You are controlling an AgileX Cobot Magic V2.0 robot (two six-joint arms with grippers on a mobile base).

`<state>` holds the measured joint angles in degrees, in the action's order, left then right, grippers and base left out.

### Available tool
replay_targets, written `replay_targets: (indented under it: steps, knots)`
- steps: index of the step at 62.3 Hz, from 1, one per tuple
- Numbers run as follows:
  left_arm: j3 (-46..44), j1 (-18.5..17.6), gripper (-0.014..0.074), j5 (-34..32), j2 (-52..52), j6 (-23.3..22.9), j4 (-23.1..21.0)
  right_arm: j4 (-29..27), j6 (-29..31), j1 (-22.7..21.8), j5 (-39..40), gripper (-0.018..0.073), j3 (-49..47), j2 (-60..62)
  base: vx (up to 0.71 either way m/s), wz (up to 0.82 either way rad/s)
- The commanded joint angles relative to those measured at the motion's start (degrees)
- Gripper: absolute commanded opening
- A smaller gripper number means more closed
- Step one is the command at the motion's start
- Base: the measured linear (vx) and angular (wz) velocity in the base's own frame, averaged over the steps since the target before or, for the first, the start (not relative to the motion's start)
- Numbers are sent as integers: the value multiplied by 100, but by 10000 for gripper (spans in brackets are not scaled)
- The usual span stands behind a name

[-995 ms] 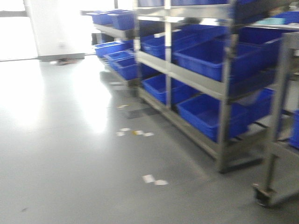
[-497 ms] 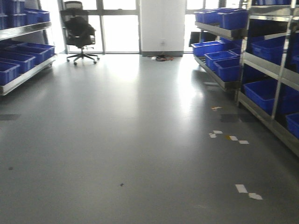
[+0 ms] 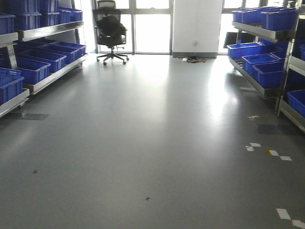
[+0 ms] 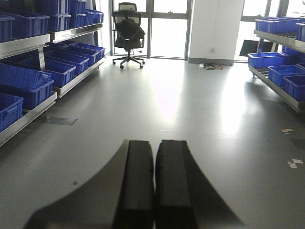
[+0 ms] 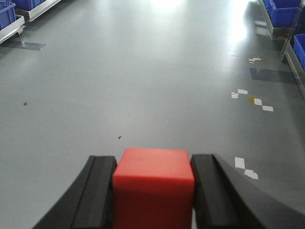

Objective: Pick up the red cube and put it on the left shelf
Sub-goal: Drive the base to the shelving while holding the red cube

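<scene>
2 black fingers of the right gripper (image 5: 153, 164) clamp the red cube (image 5: 155, 188) at the bottom centre of the right wrist view, 1 pad against each side face. The cube sits square between them, with its top face level and 1 flat face toward the camera. Its sides look about equal, so no long axis stands out, and the bottom edge of the frame cuts off its lower part.

In the left wrist view the left gripper (image 4: 155, 145) has its 2 fingers pressed together with nothing between them.

Beyond lies grey floor (image 3: 143, 133), with paper scraps (image 3: 267, 151) at lower right. The left shelf (image 3: 50, 78) runs along the upper left, loaded with blue bins (image 3: 33, 69) and partly cut by the frame edge. An office chair (image 3: 110, 31) stands at top centre before bright, washed-out windows.
</scene>
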<state>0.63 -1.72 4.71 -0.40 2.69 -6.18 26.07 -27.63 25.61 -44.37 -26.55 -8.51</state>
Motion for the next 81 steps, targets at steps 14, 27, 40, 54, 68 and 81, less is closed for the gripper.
replay_targets:
  steps: [14,27,40,54,68,81]
  knots:
    - [136,-27,102,-517,-78,-42,-27,244,38,-41,408,59,-143,-69,40,5]
    - [136,-27,102,-517,-78,-42,-27,244,38,-41,408,59,-143,-69,50,-3]
    - [136,-27,102,-517,-78,-42,-27,244,38,-41,408,59,-143,-69,55,-2]
    - [136,-27,102,-517,-78,-42,-27,244,38,-41,408,59,-143,-69,60,-1]
    - [136,-27,102,-517,-78,-42,-27,244,38,-41,408,59,-143,-69,64,5]
    - [136,-27,102,-517,-78,-42,-27,244,38,-41,413,59,-143,-69,66,12]
